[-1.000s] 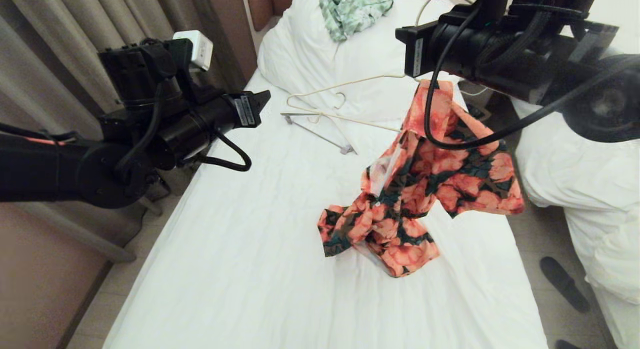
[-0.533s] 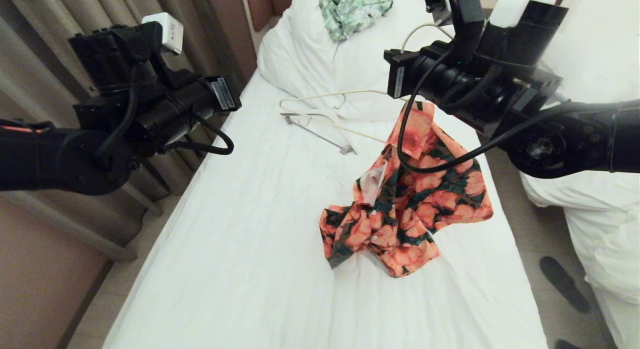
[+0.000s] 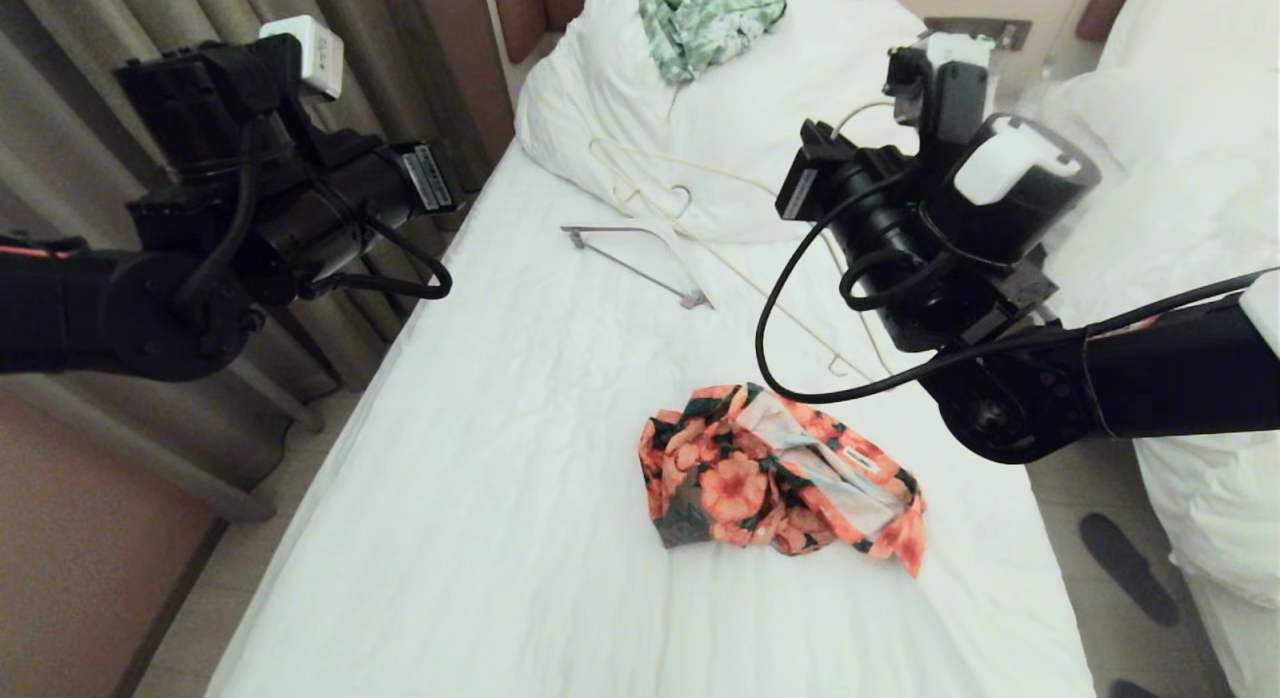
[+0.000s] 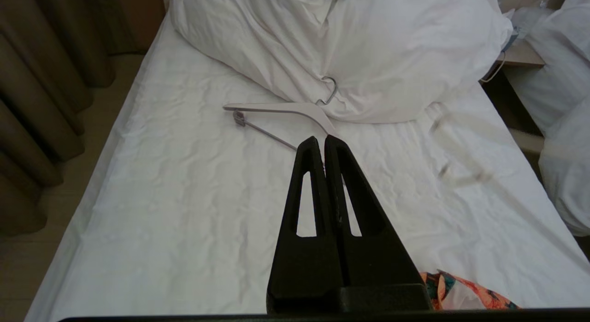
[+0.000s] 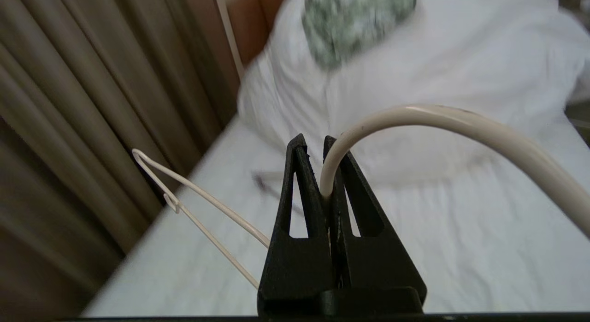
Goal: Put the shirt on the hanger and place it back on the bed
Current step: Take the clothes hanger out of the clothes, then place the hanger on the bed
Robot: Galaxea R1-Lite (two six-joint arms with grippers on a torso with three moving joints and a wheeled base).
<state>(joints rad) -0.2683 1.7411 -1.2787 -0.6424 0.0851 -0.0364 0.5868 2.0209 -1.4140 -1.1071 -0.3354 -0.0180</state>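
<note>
My right jaws (image 5: 322, 144) pinch the hanger (image 5: 415, 116) by its hook, above the bed (image 3: 520, 498). My left jaws (image 4: 321, 144), pressed together and empty, should spread, take the collar of the shirt (image 3: 775, 473) crumpled mid-bed, and feed one hanger end into it.

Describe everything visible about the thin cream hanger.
The hanger is a thin cream-white rod bent into a triangular outline, smooth and coated-looking, with a long curved hook and a small notch hook at one arm's end. The right gripper is shut on the hook, holding the hanger above the bed, tilted, one end out toward the duvet and one down near the shirt. No cloth hangs on it; the shirt lies crumpled on the sheet.
</note>
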